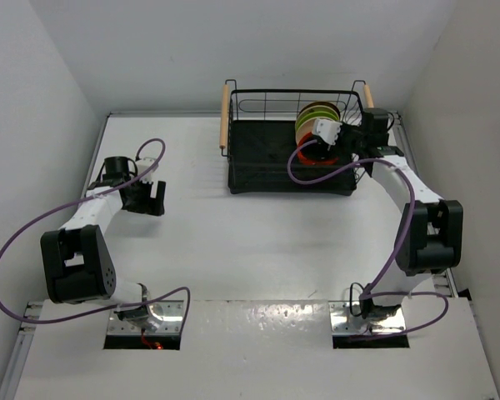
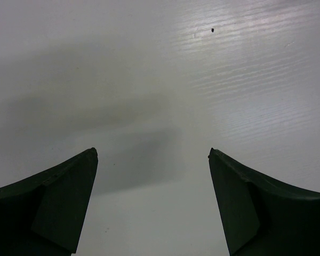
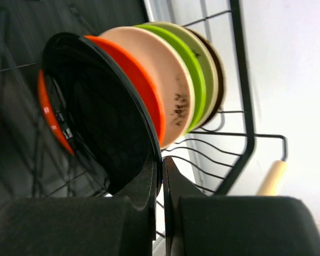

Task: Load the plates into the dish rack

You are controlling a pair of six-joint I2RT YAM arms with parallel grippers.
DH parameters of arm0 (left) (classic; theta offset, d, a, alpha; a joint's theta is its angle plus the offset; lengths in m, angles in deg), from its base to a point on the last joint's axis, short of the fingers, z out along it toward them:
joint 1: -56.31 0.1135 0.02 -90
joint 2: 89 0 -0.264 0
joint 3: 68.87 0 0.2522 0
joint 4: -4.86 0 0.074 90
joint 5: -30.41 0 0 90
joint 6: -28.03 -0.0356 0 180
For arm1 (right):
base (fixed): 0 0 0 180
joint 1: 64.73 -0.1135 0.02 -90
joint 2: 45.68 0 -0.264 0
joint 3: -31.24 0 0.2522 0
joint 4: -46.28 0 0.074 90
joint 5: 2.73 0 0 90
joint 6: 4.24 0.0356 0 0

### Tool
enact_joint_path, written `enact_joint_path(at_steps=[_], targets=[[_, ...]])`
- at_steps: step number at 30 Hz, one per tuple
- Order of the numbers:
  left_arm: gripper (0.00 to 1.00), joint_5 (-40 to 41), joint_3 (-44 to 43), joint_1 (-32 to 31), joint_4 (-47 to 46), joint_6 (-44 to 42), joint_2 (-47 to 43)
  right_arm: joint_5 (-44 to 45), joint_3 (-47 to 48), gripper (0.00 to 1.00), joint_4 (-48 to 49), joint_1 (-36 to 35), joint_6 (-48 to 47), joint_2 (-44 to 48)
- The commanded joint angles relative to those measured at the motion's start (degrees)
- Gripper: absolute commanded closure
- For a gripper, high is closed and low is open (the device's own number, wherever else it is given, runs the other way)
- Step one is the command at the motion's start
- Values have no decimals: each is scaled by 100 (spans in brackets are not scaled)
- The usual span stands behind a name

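The black wire dish rack (image 1: 258, 154) stands at the far middle-right of the table. Several plates stand on edge in a row in its right half. In the right wrist view they run glossy black (image 3: 96, 117), orange (image 3: 146, 88), beige with a dark patch (image 3: 168, 80), lime green (image 3: 194, 72), a pale one (image 3: 210, 58) and a brown one (image 3: 220, 74). My right gripper (image 3: 161, 162) is shut on the black plate's rim, inside the rack (image 1: 321, 137). My left gripper (image 2: 153, 152) is open and empty over bare table at the left (image 1: 150, 198).
The rack's wire wall (image 3: 245, 106) and a light wooden handle (image 3: 272, 176) lie just right of my right gripper. A second wooden handle (image 1: 225, 117) is on the rack's left side. White walls close the table on the left, right and back.
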Motion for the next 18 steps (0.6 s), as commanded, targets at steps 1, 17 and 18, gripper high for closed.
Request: enact_joint_path(at_steps=[1, 17, 18], targets=[[10, -81, -136, 66, -39, 74, -140, 211, 112, 100, 870, -72, 194, 89], [10, -81, -83, 66, -39, 21, -140, 150, -37, 100, 687, -125, 176, 55], [10, -81, -83, 66, -39, 21, -140, 133, -46, 100, 670, -125, 185, 89]])
